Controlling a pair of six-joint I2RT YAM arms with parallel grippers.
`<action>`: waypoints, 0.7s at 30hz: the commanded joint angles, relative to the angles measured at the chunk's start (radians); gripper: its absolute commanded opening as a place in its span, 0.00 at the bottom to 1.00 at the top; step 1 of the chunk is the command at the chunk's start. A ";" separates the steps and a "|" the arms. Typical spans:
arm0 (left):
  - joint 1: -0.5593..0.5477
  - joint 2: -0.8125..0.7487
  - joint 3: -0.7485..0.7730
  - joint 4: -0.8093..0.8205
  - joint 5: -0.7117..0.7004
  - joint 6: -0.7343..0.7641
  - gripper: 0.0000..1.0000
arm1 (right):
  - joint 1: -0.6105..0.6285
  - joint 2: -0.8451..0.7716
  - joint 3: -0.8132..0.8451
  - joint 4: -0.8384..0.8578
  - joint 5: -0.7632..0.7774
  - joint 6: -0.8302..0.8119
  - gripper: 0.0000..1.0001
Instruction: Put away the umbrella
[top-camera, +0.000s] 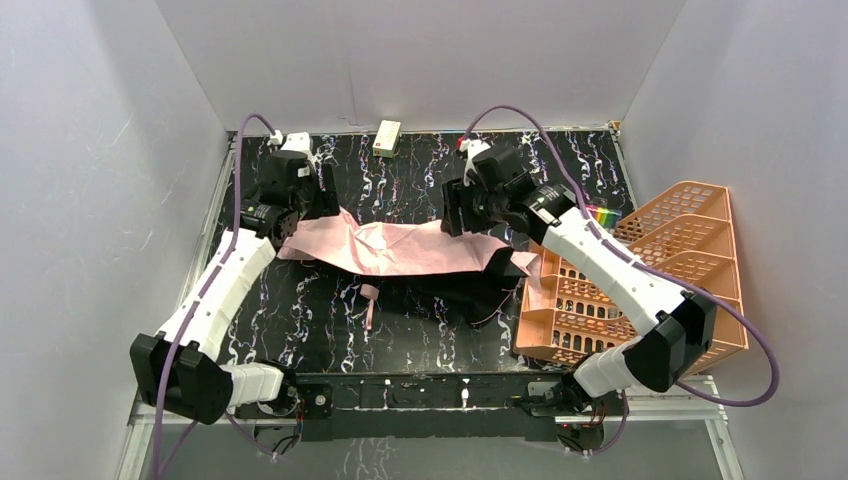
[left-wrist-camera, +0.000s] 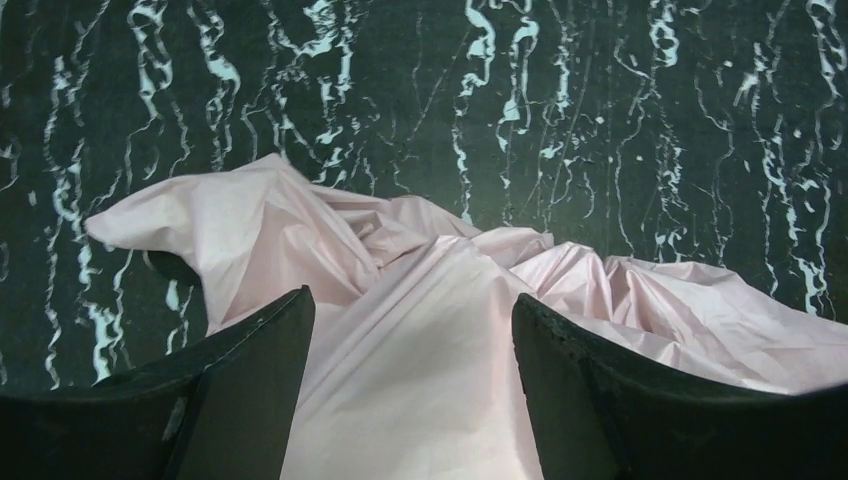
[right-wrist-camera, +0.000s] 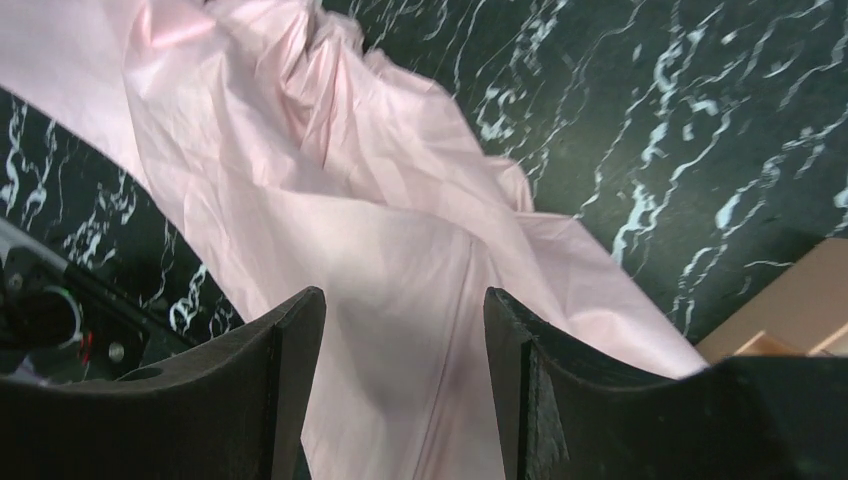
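Note:
The umbrella (top-camera: 400, 248) lies collapsed across the middle of the black marbled table, pale pink fabric up, black fabric showing along its near side, and a pink strap (top-camera: 368, 303) hanging toward me. My left gripper (top-camera: 300, 207) is open over its left end; pink fabric (left-wrist-camera: 400, 340) fills the gap between the fingers. My right gripper (top-camera: 462, 215) is open over the right part; pink fabric (right-wrist-camera: 400, 290) lies between its fingers too. The handle shows at the near side, with the strap on it.
An orange mesh organiser rack (top-camera: 650, 280) stands at the table's right edge, touching the umbrella's right end. A small cream box (top-camera: 387, 137) sits at the back edge. White walls enclose the table on three sides.

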 joint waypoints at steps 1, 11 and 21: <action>0.009 -0.031 -0.075 0.090 0.214 0.067 0.72 | -0.022 0.018 -0.076 0.051 -0.182 -0.023 0.68; 0.009 0.092 -0.278 0.334 0.342 -0.015 0.64 | -0.099 0.161 -0.302 0.386 -0.126 0.066 0.65; -0.009 0.349 -0.272 0.519 0.476 -0.039 0.58 | -0.109 0.375 -0.347 0.623 -0.137 0.138 0.62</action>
